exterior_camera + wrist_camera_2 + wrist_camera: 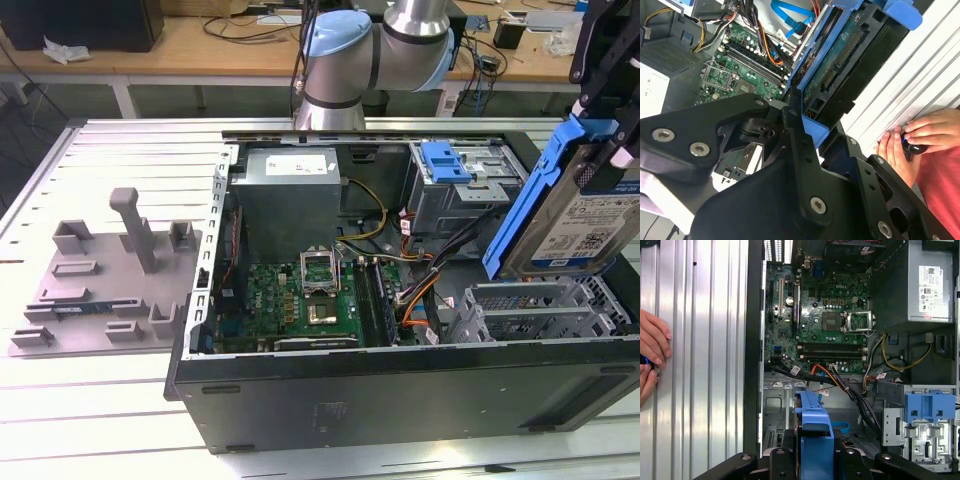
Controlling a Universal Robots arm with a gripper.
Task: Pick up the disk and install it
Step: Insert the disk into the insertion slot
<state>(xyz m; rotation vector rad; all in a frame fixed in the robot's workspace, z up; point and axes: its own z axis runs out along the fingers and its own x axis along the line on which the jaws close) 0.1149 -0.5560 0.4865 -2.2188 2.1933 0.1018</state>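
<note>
Disk (590, 225): flat silver slab, blue plastic rail (525, 205), hanging over your open case (400, 390).
Gripper (812, 131): black, pinching the rail.

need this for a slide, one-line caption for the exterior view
Robot arm holding the disk, tilted, above the open computer case near its metal drive cage.

No legible txt; disk (585, 225) label & PSU sticker (931, 290) print too small.
</note>
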